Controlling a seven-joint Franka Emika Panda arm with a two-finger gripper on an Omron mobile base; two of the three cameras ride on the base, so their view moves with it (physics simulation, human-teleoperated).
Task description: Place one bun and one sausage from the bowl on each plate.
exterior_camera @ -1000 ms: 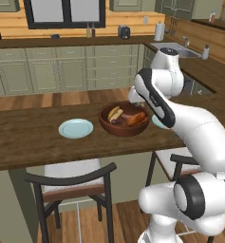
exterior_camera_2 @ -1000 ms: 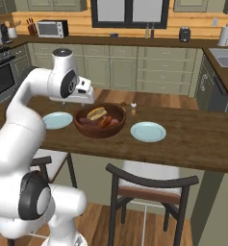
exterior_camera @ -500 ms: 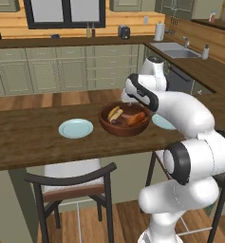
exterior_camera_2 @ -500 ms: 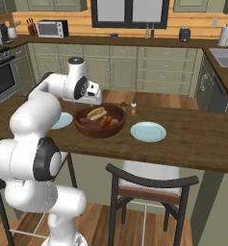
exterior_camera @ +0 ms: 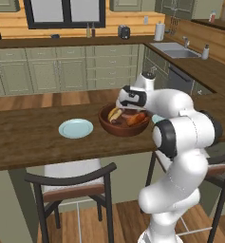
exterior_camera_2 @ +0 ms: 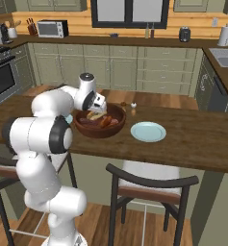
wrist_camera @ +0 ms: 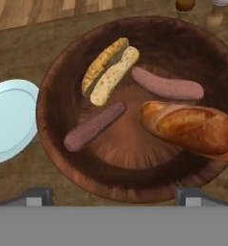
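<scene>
The claw (wrist_camera: pixel 113 196) hangs above the near rim of the bowl (wrist_camera: pixel 53 144), and its two tips stand wide apart with nothing between them, so it is released. In the left base view the claw (exterior_camera: pixel 119 103) is over the bowl (exterior_camera: pixel 124 129), which stands on the wooden table (exterior_camera: pixel 28 142). Inside the bowl lie a split bun (wrist_camera: pixel 109 71) (its cut side shows as a dark gap), a closed golden bun (wrist_camera: pixel 190 129) on the other side, a dark sausage (wrist_camera: pixel 95 126) near the middle, and a pinker sausage (wrist_camera: pixel 167 87) farther from the claw. Just beside the bowl one pale blue plate (wrist_camera: pixel 9 120) is partly seen. In the right base view another plate (exterior_camera_2: pixel 147 131) lies on the table near the bowl (exterior_camera_2: pixel 100 129).
</scene>
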